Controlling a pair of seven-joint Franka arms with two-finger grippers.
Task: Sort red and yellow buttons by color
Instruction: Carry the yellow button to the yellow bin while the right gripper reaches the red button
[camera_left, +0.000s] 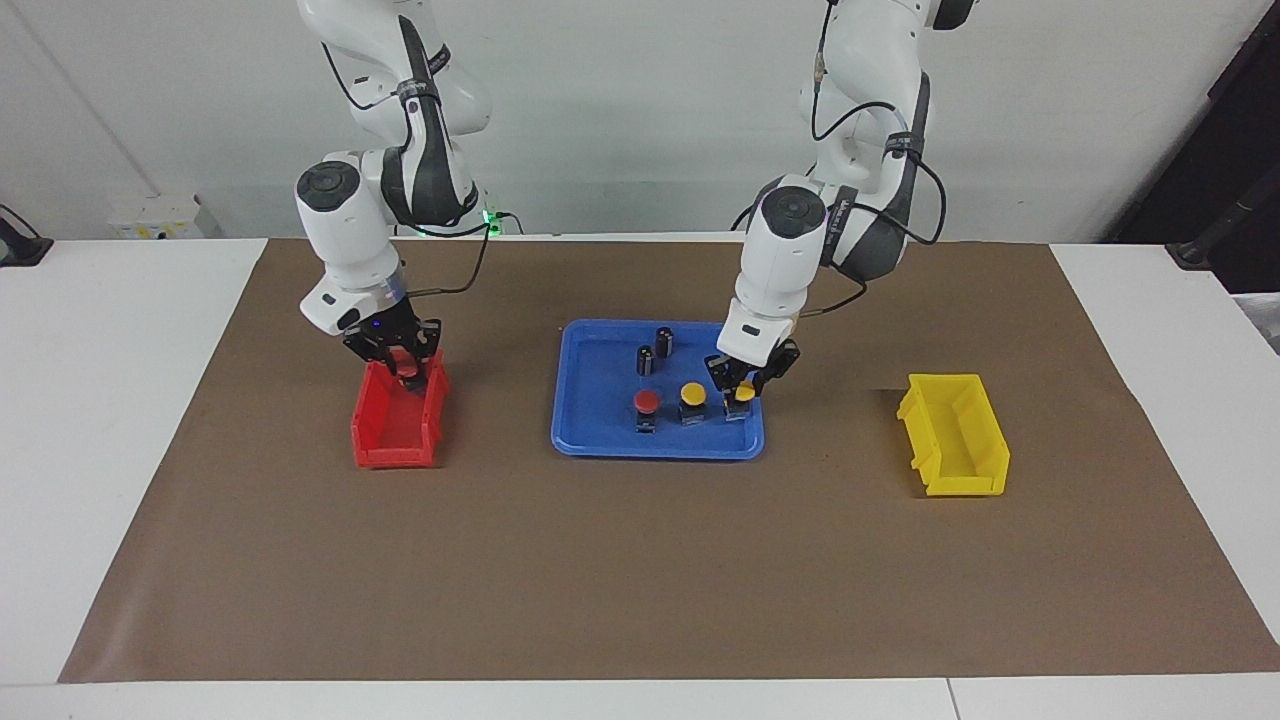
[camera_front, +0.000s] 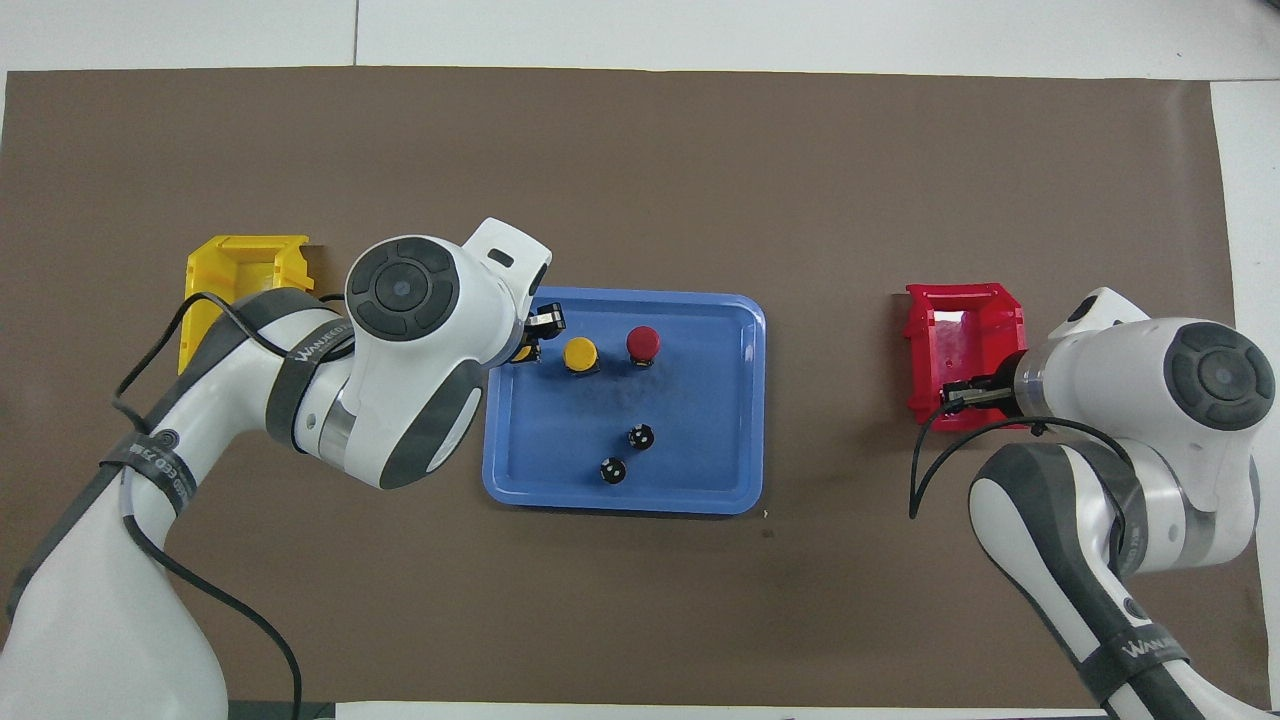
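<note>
My left gripper is down in the blue tray, shut on a yellow button at the tray's corner toward the left arm's end. In the overhead view the left wrist covers most of that yellow button. Beside it stand a second yellow button and a red button. My right gripper is shut on another red button over the red bin, above the end of it nearer to the robots.
Two dark cylinders stand in the tray nearer to the robots. A yellow bin sits toward the left arm's end of the brown mat. The red bin sits toward the right arm's end.
</note>
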